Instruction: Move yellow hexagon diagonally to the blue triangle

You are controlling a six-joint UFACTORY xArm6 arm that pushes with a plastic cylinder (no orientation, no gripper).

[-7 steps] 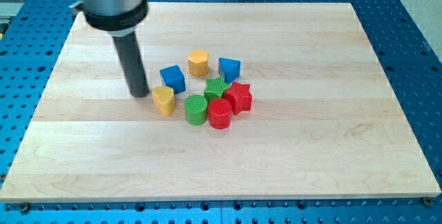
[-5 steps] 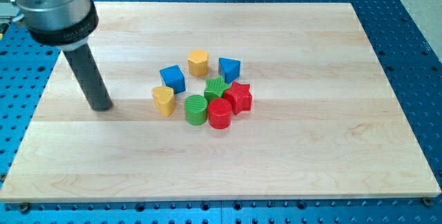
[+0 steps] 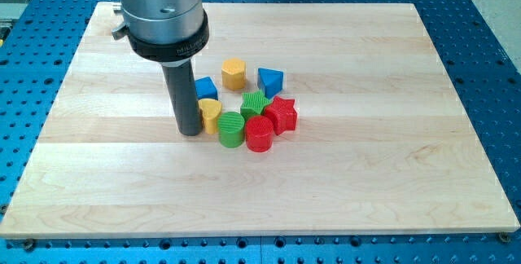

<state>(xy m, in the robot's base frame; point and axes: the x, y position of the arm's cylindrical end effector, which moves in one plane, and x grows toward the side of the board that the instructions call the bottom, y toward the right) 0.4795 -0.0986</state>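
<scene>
The yellow hexagon (image 3: 234, 73) stands on the wooden board (image 3: 366, 166) above the block cluster. The blue triangle (image 3: 271, 80) is just to its right, a small gap apart. My tip (image 3: 190, 130) rests on the board at the cluster's left, touching or nearly touching the yellow heart block (image 3: 211, 115). The rod partly hides the blue cube (image 3: 206, 88). The tip is well below and left of the yellow hexagon.
A green cylinder (image 3: 231, 129), a green star block (image 3: 256, 103), a red cylinder (image 3: 260, 134) and a red star block (image 3: 282, 114) crowd together below the hexagon and triangle. Blue perforated table surrounds the board.
My tip swung far left, then came back right to the yellow heart block. The heart block has shifted right, close to the green cylinder. The hexagon and triangle have not moved.
</scene>
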